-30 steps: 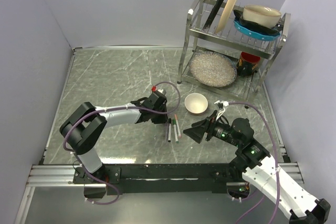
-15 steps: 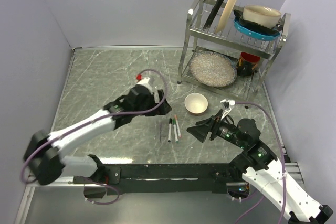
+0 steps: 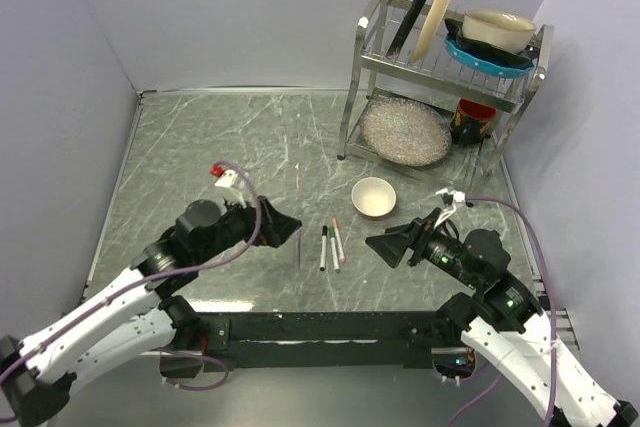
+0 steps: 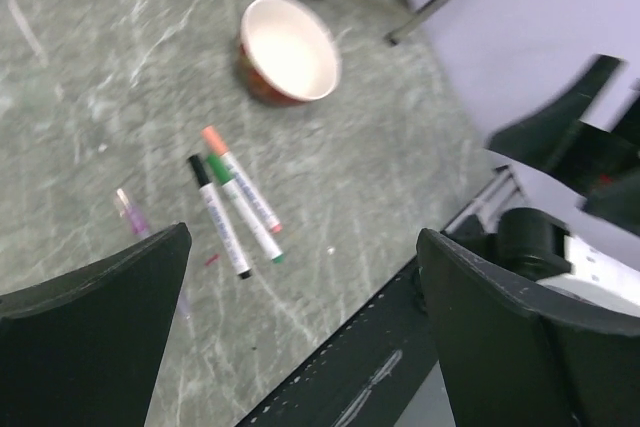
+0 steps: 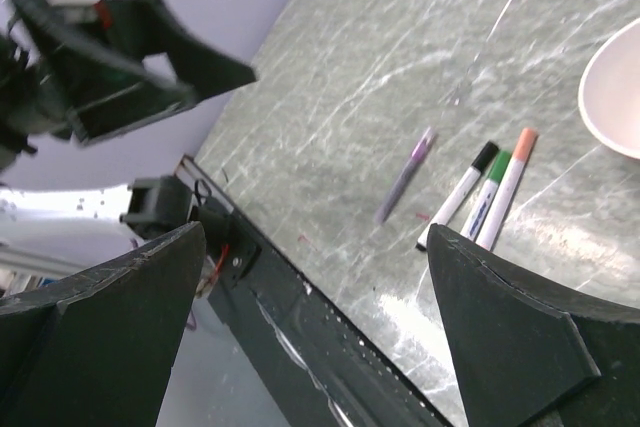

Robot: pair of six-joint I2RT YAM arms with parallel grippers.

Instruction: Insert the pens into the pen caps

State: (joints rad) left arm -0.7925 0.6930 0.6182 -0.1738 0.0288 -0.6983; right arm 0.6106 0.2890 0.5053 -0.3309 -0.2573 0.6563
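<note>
Overhead and left wrist: caught the dish rack (image 3: 430, 75).
Left gripper (image 3: 285, 228): hung high, jaws spread, empty.
Right gripper (image 3: 385, 245): likewise, facing the pens (image 3: 323, 249).

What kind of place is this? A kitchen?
Probably a robot test table made to look like a kitchen counter: a dish rack with plates, a bowl, and plain walls close around it.

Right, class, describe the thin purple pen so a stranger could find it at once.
Find the metal dish rack, then the cream bowl before it. Nearer still lie three white markers side by side. The purple pen lies alone on their left, thinner and purple rather than white.
</note>
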